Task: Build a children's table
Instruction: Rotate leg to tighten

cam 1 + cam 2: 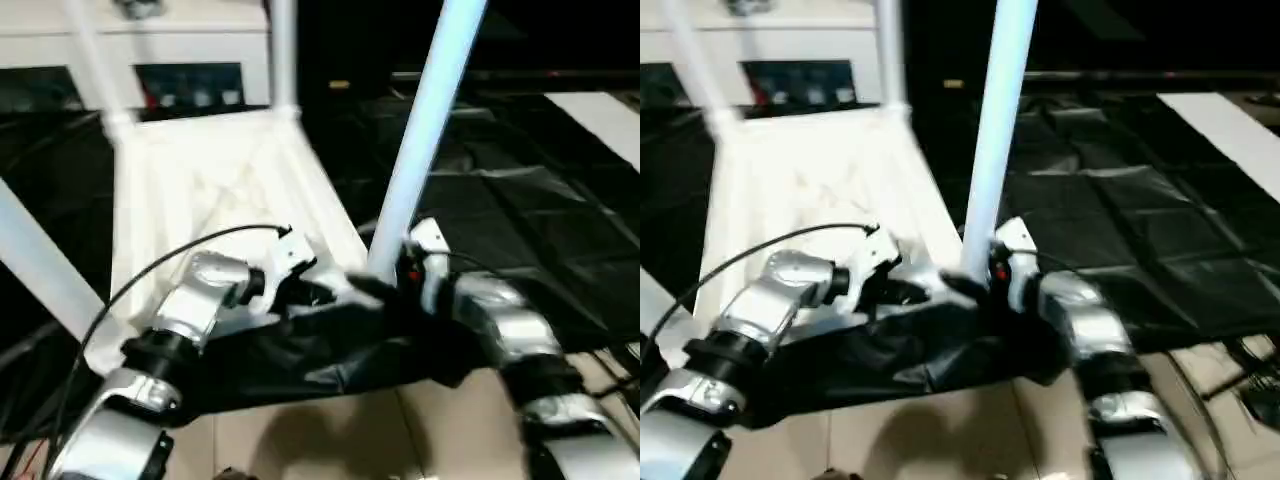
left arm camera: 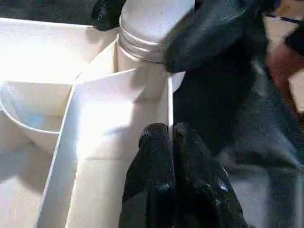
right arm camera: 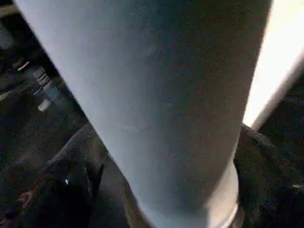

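Observation:
The white tabletop lies upside down, ribbed side up, on a black sheet. Two legs stand in its far corners and a third rises at the near left. The fourth leg stands tilted at the near right corner, its ridged end at the round socket. My right gripper is shut on this leg just above its base. My left gripper is shut on the tabletop's thin rim wall beside that socket.
A white cabinet with glass doors stands behind the tabletop. Black sheeting covers the floor to the right, with a pale strip at the far right. Crumpled black cloth lies under my wrists, tan floor nearest me.

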You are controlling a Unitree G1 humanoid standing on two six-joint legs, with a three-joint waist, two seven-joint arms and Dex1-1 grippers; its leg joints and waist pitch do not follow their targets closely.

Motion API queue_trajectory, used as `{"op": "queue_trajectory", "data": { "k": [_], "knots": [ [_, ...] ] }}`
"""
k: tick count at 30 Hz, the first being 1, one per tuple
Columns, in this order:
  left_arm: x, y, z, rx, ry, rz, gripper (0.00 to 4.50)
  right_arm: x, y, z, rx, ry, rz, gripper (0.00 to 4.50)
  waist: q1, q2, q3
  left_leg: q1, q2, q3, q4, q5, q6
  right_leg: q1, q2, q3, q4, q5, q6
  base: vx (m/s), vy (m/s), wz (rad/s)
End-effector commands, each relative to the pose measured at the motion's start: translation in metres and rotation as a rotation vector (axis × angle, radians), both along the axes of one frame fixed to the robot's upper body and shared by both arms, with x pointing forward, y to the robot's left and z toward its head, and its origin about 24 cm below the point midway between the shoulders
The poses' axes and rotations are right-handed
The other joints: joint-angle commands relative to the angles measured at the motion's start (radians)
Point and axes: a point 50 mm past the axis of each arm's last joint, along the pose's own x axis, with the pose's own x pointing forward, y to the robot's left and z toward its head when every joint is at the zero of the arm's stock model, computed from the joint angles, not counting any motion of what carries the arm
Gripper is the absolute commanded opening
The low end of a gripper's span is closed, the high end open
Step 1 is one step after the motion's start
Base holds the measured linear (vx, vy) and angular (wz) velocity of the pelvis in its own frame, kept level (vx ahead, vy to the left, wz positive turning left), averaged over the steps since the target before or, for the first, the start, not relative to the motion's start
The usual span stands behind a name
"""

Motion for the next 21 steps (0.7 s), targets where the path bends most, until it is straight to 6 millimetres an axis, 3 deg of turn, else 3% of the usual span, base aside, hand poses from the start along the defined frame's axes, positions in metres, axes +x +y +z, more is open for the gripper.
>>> {"op": "queue_trajectory", "data": {
  "k": [1,6,7,15,21],
  "knots": [
    [0.003,-0.018,0.018,-0.075,-0.047,-0.104,0.00,-0.012,0.015,-0.005,0.014,0.059,0.156,3.85,0.003,-0.003,-0.060,0.026,0.011,0.000,-0.060,-0.270,0.038,0.039,-0.033,0.026,-0.075,-0.200,-0.222,0.000,0.000,0.00],
    [0.005,-0.013,0.017,-0.060,-0.043,-0.119,0.00,-0.014,0.014,-0.004,0.010,0.072,0.193,3.85,0.010,-0.003,-0.060,0.026,0.011,-0.002,-0.061,-0.272,0.025,0.037,-0.036,0.026,-0.077,-0.228,-0.212,0.000,0.000,0.00],
    [0.005,-0.011,0.017,-0.056,-0.043,-0.119,0.00,-0.013,0.015,-0.003,0.014,0.073,0.191,3.58,0.010,-0.003,-0.061,0.026,0.010,-0.002,-0.061,-0.271,0.023,0.037,-0.035,0.026,-0.076,-0.225,-0.211,0.000,0.000,0.00],
    [0.007,-0.005,0.013,-0.034,-0.047,-0.104,0.00,-0.017,0.021,-0.002,0.045,0.093,0.211,3.07,0.016,-0.007,-0.062,0.025,0.011,-0.002,-0.060,-0.244,0.027,0.037,-0.036,0.025,-0.071,-0.192,-0.218,0.000,0.000,0.00],
    [0.012,-0.006,0.015,-0.044,-0.075,-0.004,0.00,-0.010,0.029,-0.007,0.070,0.067,0.071,2.74,0.014,-0.003,-0.060,0.025,0.010,-0.003,-0.063,-0.274,0.013,0.034,-0.039,0.027,-0.077,-0.243,-0.204,0.000,0.000,0.00]
  ]
}}
